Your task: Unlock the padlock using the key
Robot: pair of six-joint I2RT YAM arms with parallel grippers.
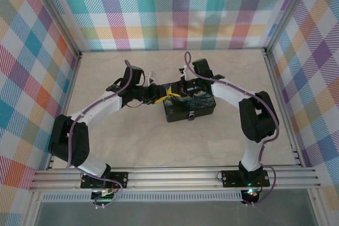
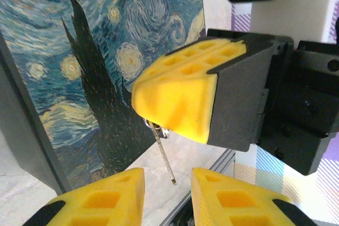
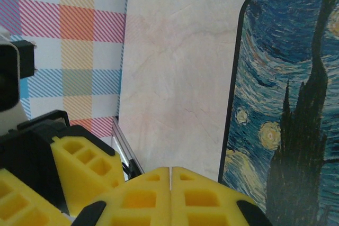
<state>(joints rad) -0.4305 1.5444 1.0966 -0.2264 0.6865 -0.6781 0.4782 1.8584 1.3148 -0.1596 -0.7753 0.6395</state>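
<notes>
Just thin, silvery, needle-straight key [image 2: 166, 157]

Rectangular tin painted with blue-and-yellow swirls [image 1: 198, 104] just off centre toward 1 o'clock, pale marbled table [image 1: 159, 146], pastel plaid walls [image 1: 175, 9] at 9, 12, 3 o'clock, aluminium rails [image 1: 175, 179] at 6 o'clock

Left tool [image 1: 160, 99], right tool [image 1: 174, 92] above tin [image 1: 198, 107]

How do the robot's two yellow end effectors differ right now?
The left end effector is open, with a gap between its fingers; the right end effector is shut, fingers pressed together. The right end effector pinches the key; the left end effector holds nothing. Both have yellow fingers and meet near the painted tin.
</notes>
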